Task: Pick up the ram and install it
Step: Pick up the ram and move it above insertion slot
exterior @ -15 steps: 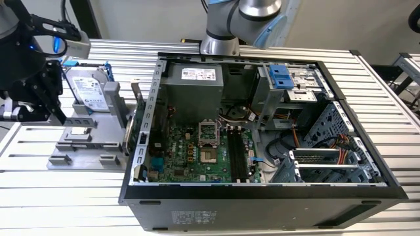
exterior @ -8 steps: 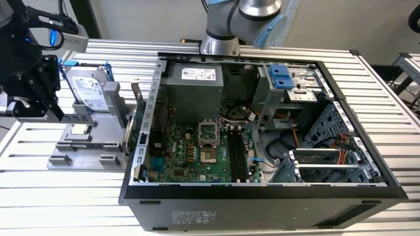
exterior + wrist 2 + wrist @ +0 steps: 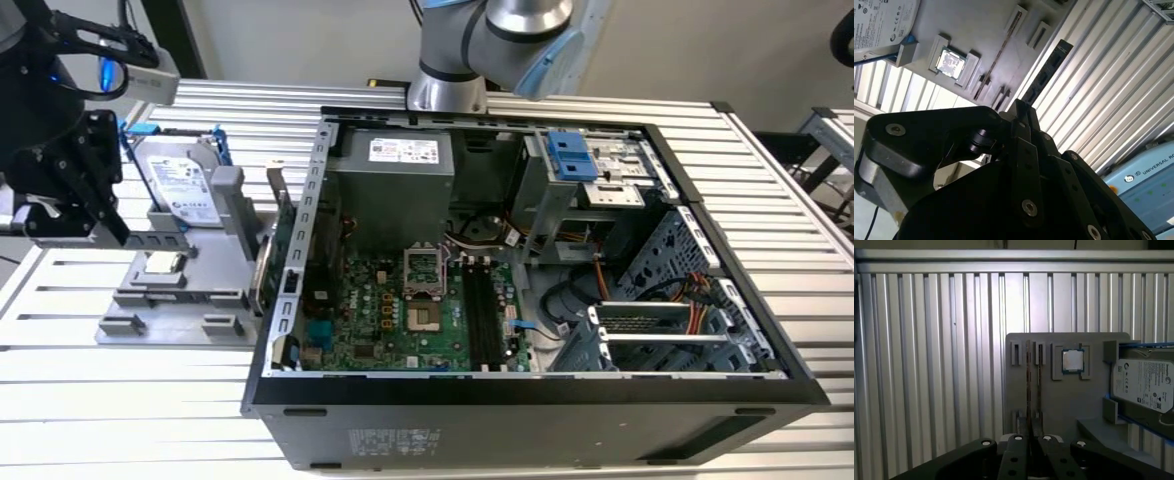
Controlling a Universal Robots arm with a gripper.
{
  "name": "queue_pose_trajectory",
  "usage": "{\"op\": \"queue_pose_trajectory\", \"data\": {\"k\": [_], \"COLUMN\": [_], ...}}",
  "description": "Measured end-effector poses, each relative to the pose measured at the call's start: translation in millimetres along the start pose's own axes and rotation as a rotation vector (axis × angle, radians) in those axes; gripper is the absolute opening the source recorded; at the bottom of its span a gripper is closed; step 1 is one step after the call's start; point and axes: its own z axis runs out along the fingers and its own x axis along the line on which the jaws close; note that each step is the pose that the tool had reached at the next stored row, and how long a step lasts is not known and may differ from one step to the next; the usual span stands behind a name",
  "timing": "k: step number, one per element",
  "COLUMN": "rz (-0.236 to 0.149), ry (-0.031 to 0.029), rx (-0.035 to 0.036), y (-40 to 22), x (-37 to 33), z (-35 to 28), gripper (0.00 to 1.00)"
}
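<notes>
Claw (image 3: 1021, 106) is clamped on the ram (image 3: 1046, 72). In the second wrist view the dark, thin stick comes out from between the pressed-together fingertips and runs sideways away from them, its squared free end showing against the ribbed tabletop (image 3: 1114, 100). The grip is at one end of the stick, and its long axis crosses the line of the claw rather than continuing it. Judged from the same view, the ram hangs clear of the grey fixture (image 3: 1064, 400) rather than sitting in it. The fixture lies beyond the free end, with the processor chip (image 3: 1073, 361) in its pocket and the hard drive (image 3: 1141, 382) just beside. Another thin edge lies along a fixture groove; I cannot tell what it is. In the exterior view the claw hangs at the exterior view's left, by the fixture's side away from the open computer case (image 3: 300, 300) and well apart from it. The two long black motherboard slots (image 3: 483, 315) lie toward the exterior view's right of the claw, with the fixture and the case wall between. The slots run from the board's far side toward its near edge, and both look unfilled. I cannot tell whether the stick's axis is parallel to them.
</notes>
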Motion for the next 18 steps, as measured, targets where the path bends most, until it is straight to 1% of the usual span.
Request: {"op": "queue_pose_trajectory", "data": {"k": [2,6,11,18], "rz": [0.000,0.000,0.000,0.000], "ry": [-0.0003,-0.0003,-0.0003,-0.0003], "rx": [0.0003,0.0003,0.0003,0.0003], "y": [0.0,0.1,0.3,0.4], "x": [-0.2,-0.8,-1.4,-2.2], "z": [-4.1,-15.1,-26.5,-39.9], "gripper": [0.00,0.00,0.00,0.00]}}
